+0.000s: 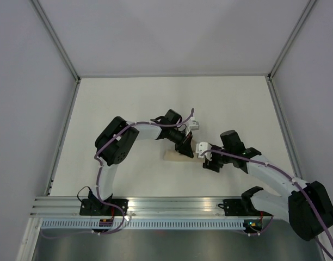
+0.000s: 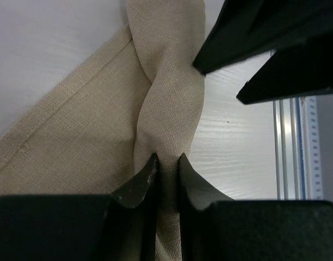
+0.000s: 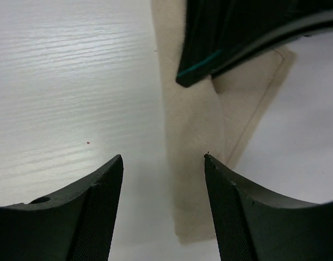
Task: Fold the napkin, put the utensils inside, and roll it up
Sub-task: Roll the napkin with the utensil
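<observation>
The beige napkin (image 1: 173, 156) lies as a narrow folded strip on the table between the two arms. My left gripper (image 1: 188, 149) is at its right end, shut on a raised, twisted fold of the cloth. In the left wrist view the jaws (image 2: 167, 163) pinch that fold, and the napkin (image 2: 74, 147) spreads to the left. My right gripper (image 1: 206, 162) is open just right of the napkin's end. In the right wrist view its jaws (image 3: 164, 163) straddle the edge of the napkin strip (image 3: 191, 136) without touching it. The fork is hidden or out of view.
The white table (image 1: 128, 109) is walled by a grey frame. An aluminium rail (image 1: 172, 204) runs along the near edge by the arm bases. The right gripper's fingers (image 2: 264, 43) show close above the left one's; the left gripper's fingers show at the right wrist view's top right.
</observation>
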Robot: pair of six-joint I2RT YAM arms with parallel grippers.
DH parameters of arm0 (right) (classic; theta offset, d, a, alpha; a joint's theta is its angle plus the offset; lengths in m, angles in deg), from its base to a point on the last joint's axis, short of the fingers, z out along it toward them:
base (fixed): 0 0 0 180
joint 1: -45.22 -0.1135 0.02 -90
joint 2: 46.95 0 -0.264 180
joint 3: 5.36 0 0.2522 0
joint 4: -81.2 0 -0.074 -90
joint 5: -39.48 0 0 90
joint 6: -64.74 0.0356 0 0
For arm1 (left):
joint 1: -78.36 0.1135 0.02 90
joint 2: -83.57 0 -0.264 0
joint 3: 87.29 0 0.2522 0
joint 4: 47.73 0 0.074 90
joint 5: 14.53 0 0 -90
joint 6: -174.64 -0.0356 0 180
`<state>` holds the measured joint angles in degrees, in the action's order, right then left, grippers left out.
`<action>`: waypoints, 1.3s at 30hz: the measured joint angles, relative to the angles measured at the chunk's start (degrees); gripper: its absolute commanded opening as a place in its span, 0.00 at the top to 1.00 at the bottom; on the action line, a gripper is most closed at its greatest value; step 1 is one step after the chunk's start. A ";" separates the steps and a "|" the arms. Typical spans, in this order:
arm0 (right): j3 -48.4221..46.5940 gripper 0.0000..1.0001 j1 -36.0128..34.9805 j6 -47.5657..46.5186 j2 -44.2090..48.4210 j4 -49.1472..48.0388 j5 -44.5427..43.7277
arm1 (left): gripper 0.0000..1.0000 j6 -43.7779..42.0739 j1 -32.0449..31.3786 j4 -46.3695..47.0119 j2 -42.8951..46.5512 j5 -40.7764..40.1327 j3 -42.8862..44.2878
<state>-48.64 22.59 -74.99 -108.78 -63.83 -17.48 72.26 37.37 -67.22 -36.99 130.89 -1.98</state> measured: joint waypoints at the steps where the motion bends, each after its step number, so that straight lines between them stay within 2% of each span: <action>1: 1.05 0.33 -2.27 -0.09 0.07 -1.11 -1.44 | 0.98 0.44 0.15 -0.63 -0.59 0.83 0.59; 6: 3.63 0.33 -10.05 -0.17 -1.03 -6.75 -8.20 | 0.98 1.99 0.52 -3.26 -2.23 3.72 2.16; 12: 4.74 0.43 -15.58 -0.48 -5.09 -13.22 -15.06 | 0.92 3.37 0.52 -5.35 -2.73 5.16 2.45; 15: 4.76 0.54 -16.68 -0.79 -6.75 -15.32 -17.16 | 0.80 3.72 0.57 -6.14 -2.73 5.27 2.45; 16: 4.76 0.63 -16.83 -1.01 -7.15 -15.93 -17.73 | 0.72 3.80 0.59 -6.32 -2.73 5.33 2.45; 18: 4.74 0.72 -16.96 -1.18 -7.65 -16.68 -18.43 | 0.66 3.89 0.63 -6.56 -2.71 5.42 2.43; 19: 4.74 0.75 -17.03 -1.25 -7.67 -16.76 -18.58 | 0.61 3.93 0.66 -6.64 -2.67 5.64 2.40; 21: 4.72 0.77 -17.03 -1.31 -7.67 -16.79 -18.88 | 0.57 3.96 0.68 -7.02 -2.29 5.97 2.32; 25: 4.39 0.81 -17.11 -1.40 -7.96 -16.41 -18.95 | 0.53 3.96 0.48 -7.78 -0.79 4.61 1.75; 26: 4.04 0.81 -17.14 -1.42 -8.13 -16.00 -18.93 | 0.44 3.98 0.46 -7.72 -0.31 4.00 1.44; 27: 3.69 0.82 -17.14 -1.44 -8.37 -15.58 -18.75 | 0.43 3.96 0.46 -7.69 0.24 3.41 1.01; 34: -1.99 0.82 -15.56 -1.62 -12.39 -8.50 -15.50 | 0.42 6.91 2.29 -2.80 9.14 -4.02 -7.23; 39: -8.92 0.83 -12.28 -2.89 -18.05 -0.57 -10.47 | 0.43 10.32 4.42 4.87 17.84 -12.50 -15.89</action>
<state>-57.56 10.31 -77.88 -126.83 -64.40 -27.95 82.58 41.78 -62.35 -19.15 118.39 -17.87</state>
